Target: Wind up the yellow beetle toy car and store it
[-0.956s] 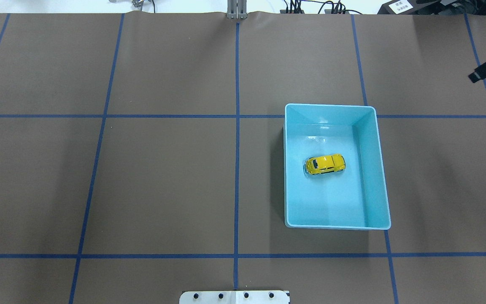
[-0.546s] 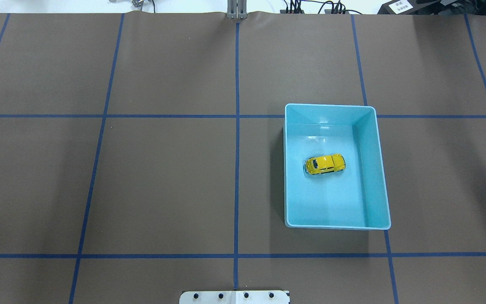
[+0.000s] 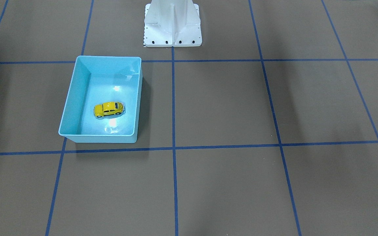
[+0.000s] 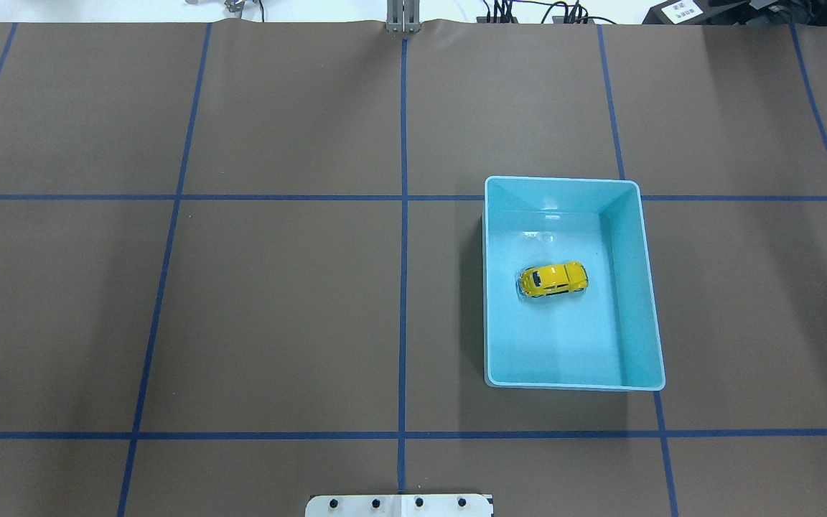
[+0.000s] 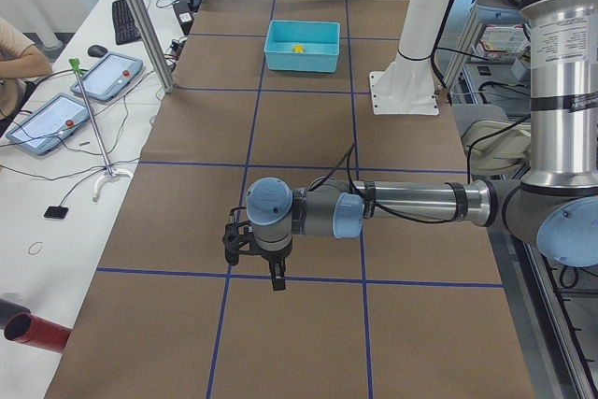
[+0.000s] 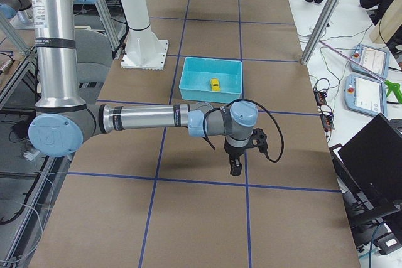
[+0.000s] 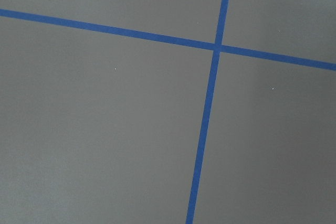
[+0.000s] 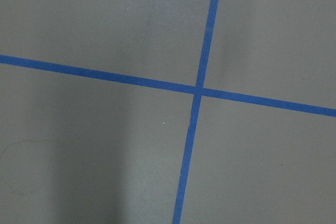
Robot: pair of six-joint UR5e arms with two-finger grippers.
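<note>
Glossy rounded yellow beetle toy car (image 4: 553, 279) sits inside smooth rectangular blue bin (image 4: 627, 287). Well apart from bin, left gripper (image 5: 277, 282) and right gripper (image 6: 235, 168): finger opening can't be told.

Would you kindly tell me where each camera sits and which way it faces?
Overhead exterior: behind the robot, looking down on the blue bin holding the yellow beetle toy car; only the pedestal foot shows.
Exterior front-facing: across the table, facing the robot; only its pedestal shows.
Exterior left: table end; left arm, left gripper near.
Exterior right: opposite end; right arm, right gripper near.
Left wrist-mounted: looks down on taped table; no body.
Right wrist-mounted: the same.
Shared: every exterior view shows the car in the bin.
</note>
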